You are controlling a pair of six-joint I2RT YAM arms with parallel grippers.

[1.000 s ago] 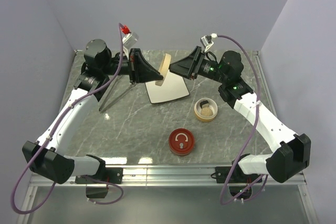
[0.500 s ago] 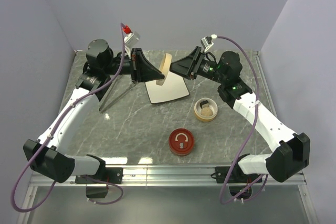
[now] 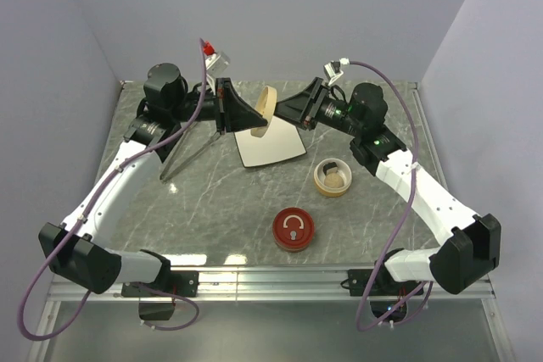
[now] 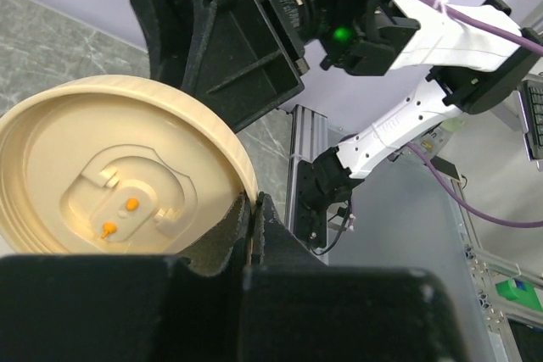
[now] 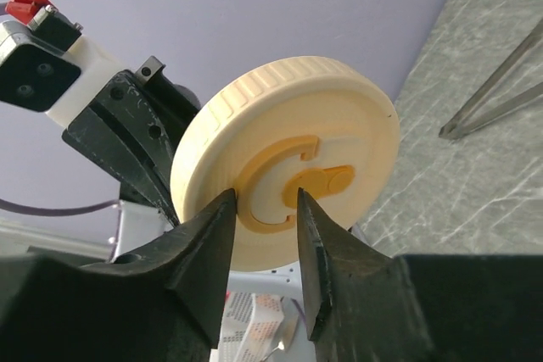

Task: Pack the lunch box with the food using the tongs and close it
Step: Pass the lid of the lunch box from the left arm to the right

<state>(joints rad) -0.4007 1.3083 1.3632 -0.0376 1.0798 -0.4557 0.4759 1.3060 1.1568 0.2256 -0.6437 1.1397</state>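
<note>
A round beige lid (image 3: 268, 106) hangs on edge above the white plate (image 3: 273, 148). My left gripper (image 4: 252, 209) is shut on its rim, and the left wrist view shows the lid's hollow underside (image 4: 102, 184). My right gripper (image 5: 265, 197) faces the lid's top (image 5: 288, 158); its fingers stand apart on either side of the yellow ring handle (image 5: 280, 184), tips at the lid's face. The lunch box (image 3: 333, 177), a round beige tub, stands open on the table with a dark roll (image 3: 331, 168) and a beige piece (image 3: 338, 181) of the food inside. The tongs (image 3: 188, 152) lie on the table at the left.
A red round lid (image 3: 293, 230) lies flat near the front middle. The tongs' joined end shows on the marble top in the right wrist view. Purple walls close in the back and both sides.
My right gripper's jaws have narrowed around the lid's yellow handle. The left arm has crept slightly to the right.
</note>
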